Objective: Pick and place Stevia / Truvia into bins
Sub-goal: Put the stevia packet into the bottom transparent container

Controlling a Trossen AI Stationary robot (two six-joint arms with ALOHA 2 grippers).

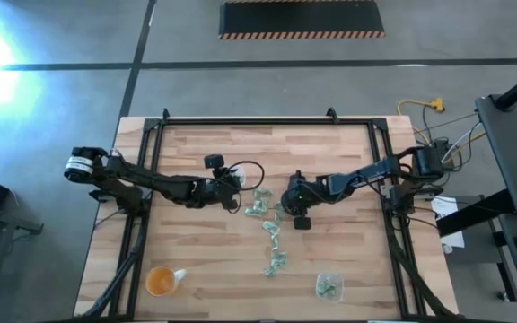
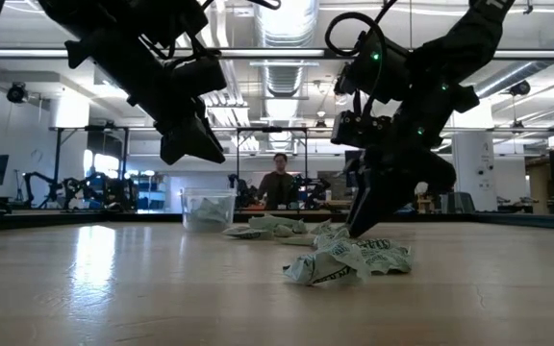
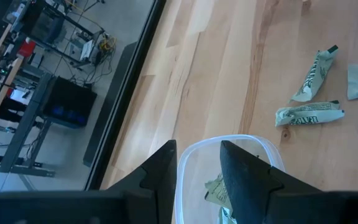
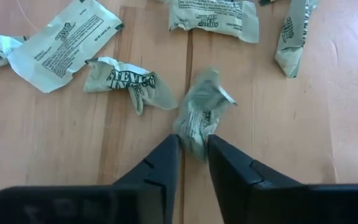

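Note:
Pale green and white Stevia packets (image 1: 272,229) lie scattered flat on the middle of the wooden table, many of them crumpled (image 2: 344,261). One clear cup (image 2: 208,207) stands under my left gripper (image 3: 197,146), which hovers open above its rim (image 3: 253,144); a packet (image 3: 215,186) lies inside. A second clear cup (image 1: 328,285), holding packets, stands near the table's near edge. My right gripper (image 4: 191,138) is down at the table among the packets, closing on one crumpled packet (image 4: 199,109). My right gripper is closing its two fingers around the crumpled packet's near end (image 4: 194,144), slanting down from above. The rest of the packet lies on the table beyond the fingertips.
An orange-tinted round cup (image 1: 160,281) stands near the table's near left corner. Loose packets (image 4: 61,46) surround the right gripper on several sides. A person (image 2: 279,183) stands in the room beyond the far edge. Bare wood lies left of the packets.

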